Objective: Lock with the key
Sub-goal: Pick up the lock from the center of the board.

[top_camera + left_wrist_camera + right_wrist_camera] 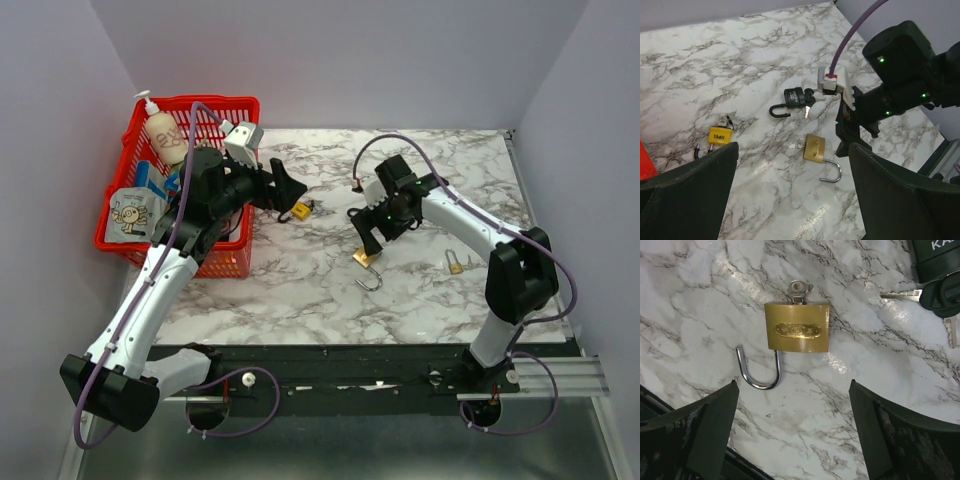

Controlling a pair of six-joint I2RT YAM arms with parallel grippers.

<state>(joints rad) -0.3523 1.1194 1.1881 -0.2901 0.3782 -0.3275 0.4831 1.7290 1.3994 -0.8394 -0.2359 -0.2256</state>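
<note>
A red basket [228, 255] sits at the left of a marble table [330, 300]. Beside it the left gripper [793, 147] hangs with jaws wide apart, holding nothing. A yellow padlock [720, 135] lies on the table near its fingers. Near the middle the brass padlock [797, 327] lies flat, shackle [758, 372] open, a key [797, 290] in its keyhole. The right gripper [792, 390] hovers over it, jaws spread wide, gripping nothing. A black padlock [794, 96] with keys lies nearby. Far right lies a small padlock [456, 263].
</note>
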